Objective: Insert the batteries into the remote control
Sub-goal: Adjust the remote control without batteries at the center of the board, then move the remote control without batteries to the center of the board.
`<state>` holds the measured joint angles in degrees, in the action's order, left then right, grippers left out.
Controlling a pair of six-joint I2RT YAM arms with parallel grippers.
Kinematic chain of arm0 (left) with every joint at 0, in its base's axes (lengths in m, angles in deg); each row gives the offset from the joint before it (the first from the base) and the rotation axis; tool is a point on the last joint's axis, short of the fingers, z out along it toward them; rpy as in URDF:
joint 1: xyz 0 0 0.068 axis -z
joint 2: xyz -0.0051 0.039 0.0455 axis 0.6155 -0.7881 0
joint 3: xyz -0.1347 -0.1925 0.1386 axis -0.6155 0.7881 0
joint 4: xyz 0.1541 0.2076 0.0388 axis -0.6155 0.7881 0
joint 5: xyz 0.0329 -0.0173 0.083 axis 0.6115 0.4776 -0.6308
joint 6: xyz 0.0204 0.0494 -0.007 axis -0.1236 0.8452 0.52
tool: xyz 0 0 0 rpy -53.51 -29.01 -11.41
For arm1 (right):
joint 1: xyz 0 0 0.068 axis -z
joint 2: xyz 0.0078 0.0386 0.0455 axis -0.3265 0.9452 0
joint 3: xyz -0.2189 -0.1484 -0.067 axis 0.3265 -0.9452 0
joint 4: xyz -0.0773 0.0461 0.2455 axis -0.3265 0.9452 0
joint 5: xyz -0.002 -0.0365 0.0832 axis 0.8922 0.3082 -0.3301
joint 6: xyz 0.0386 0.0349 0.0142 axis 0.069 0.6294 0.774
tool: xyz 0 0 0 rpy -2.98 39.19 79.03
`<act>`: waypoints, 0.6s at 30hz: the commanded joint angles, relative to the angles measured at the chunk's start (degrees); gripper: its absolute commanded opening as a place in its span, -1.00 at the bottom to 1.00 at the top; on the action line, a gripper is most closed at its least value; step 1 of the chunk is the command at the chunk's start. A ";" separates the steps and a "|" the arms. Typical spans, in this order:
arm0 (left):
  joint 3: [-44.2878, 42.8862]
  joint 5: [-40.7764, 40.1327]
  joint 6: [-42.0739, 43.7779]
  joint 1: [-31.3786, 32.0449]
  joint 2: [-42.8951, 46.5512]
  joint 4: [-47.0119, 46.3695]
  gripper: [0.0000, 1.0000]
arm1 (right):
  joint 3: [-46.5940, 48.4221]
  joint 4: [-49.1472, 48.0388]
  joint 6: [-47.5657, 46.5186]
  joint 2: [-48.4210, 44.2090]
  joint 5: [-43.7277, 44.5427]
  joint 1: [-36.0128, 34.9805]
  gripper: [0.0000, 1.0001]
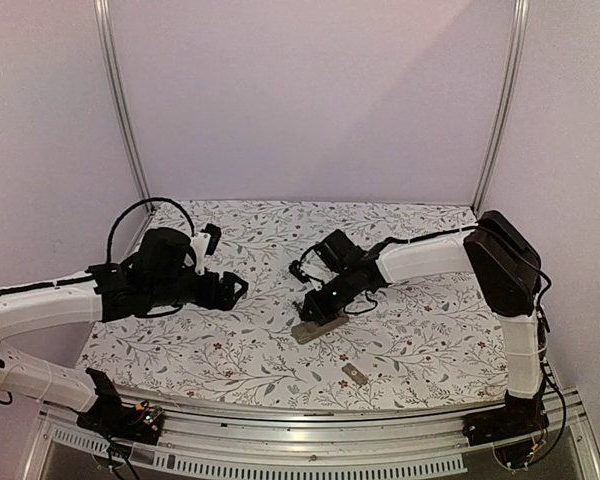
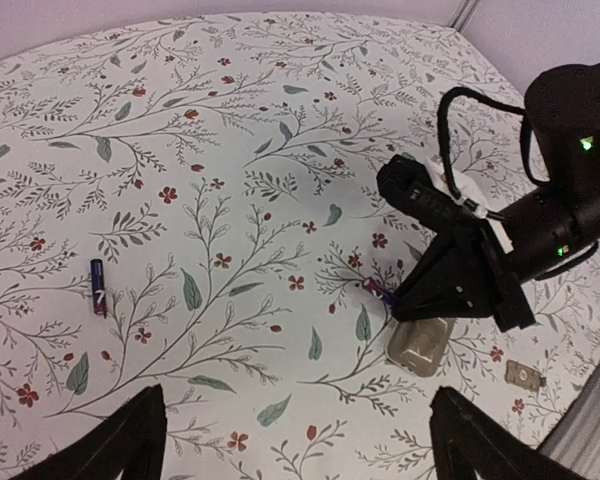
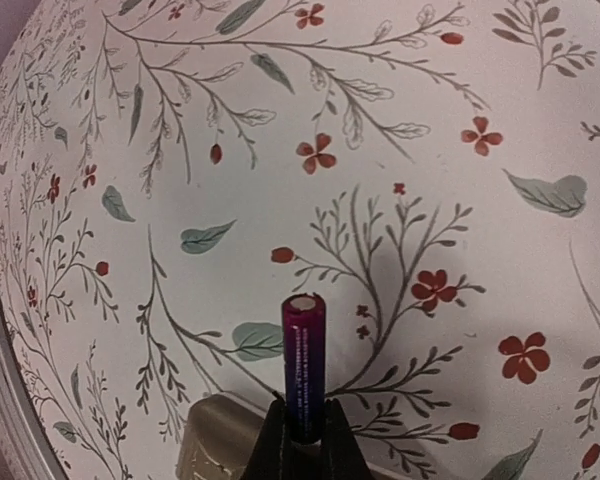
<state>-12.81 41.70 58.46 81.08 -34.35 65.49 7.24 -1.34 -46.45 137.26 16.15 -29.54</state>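
- The remote (image 1: 318,328) lay on the flowery counter (image 1: 430,330) with its tan-grey back facing up.
- The right tool (image 1: 312,308) was right over the remote, at its far end in the top view.
- The right tool was pinched shut on a battery (image 3: 305,365).
- This battery was dark purple with a pale round end. Most of it stuck out past the tool tips.
- In the right wrist view, the remote showed just behind and beside the tool tips. I could not tell if the battery was touching the remote.
- The left tool (image 1: 230,290) was off to the left of the remote in the top view, well apart from it.
- The left tool was open wide and held nothing. Its two dark fingers (image 2: 130,440) showed at the bottom corners of the left wrist view, far from each other.
- The second battery (image 2: 98,287) lay flat on the counter. In the left wrist view it was well apart from the remote, far off to the left.
- A small grey cover piece (image 1: 355,375) lay flat on the counter near the remote. In the top view it was on the side closer to the arm bases and a bit to the right.
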 commanded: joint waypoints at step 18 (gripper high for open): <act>-24.28 -1.55 16.66 14.90 -41.83 -2.69 0.99 | 1.74 14.60 -12.63 -16.31 2.50 14.81 -1.00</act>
<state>-29.44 46.03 70.31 91.64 -67.44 62.51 13.40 8.43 -55.81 126.46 13.29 -16.30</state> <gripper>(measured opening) 0.996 0.046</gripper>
